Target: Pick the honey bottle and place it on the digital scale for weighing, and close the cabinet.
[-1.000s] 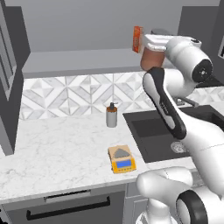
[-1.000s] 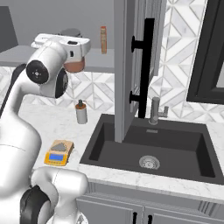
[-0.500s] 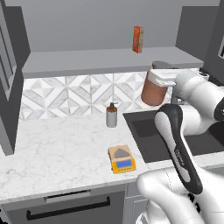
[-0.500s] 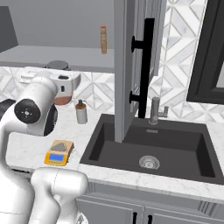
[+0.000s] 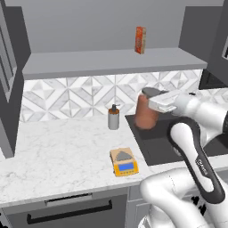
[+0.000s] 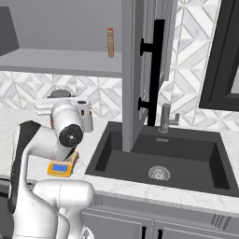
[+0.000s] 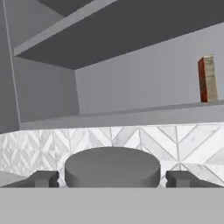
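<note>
Gripper [image 7: 112,178] clamped around the honey bottle [image 5: 145,113], held upright above the counter; orange-red box's [image 5: 140,40] label is too blurry to read.

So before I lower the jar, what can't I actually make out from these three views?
- Reddish-brown translucent honey bottle: in the right base view the arm covers its body; the hand view shows its grey lid alone.
- Flat yellow-orange digital scale: half covered by the arm in the right base view; display too small to read.
- Gripper: finger contact with the jar falls below the hand view's edge.
- Dark grey wall cabinet: top cut off.
</note>
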Controlling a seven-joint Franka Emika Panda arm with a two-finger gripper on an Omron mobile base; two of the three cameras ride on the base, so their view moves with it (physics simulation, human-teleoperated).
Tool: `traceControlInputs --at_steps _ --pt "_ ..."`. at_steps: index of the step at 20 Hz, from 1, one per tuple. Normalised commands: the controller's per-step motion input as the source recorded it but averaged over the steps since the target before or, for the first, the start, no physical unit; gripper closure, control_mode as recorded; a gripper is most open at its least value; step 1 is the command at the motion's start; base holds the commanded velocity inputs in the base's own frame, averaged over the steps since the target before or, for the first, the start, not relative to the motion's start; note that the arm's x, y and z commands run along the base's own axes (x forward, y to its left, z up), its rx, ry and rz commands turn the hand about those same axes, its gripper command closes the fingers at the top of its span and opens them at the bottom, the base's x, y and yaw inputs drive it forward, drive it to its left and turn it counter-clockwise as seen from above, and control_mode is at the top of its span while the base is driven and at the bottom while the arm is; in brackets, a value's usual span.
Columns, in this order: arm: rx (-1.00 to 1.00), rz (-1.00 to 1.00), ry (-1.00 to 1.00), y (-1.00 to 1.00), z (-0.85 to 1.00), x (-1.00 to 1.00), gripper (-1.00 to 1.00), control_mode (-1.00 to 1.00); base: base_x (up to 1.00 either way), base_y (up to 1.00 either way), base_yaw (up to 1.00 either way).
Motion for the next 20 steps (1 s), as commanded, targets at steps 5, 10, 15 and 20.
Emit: traceControlInputs --at_steps 5,10,15,20 --pt "-0.05 0.41 0.09 0.14 -0.55 0.81 1.00 -1.00 0.00 0.00 0.00" --pt "-0.15 0.28 0.01 0.11 -0.87 1.00 1.00 -1.00 0.00 0.00 0.00" --pt "-0.12 0.28 -0.05 0.06 -0.59 0.51 1.00 -1.00 0.00 0.00 0.00" --pt "0.01 0.30 -0.01 0.20 -0.33 0.11 1.00 -1.00 0.00 0.00 0.00"
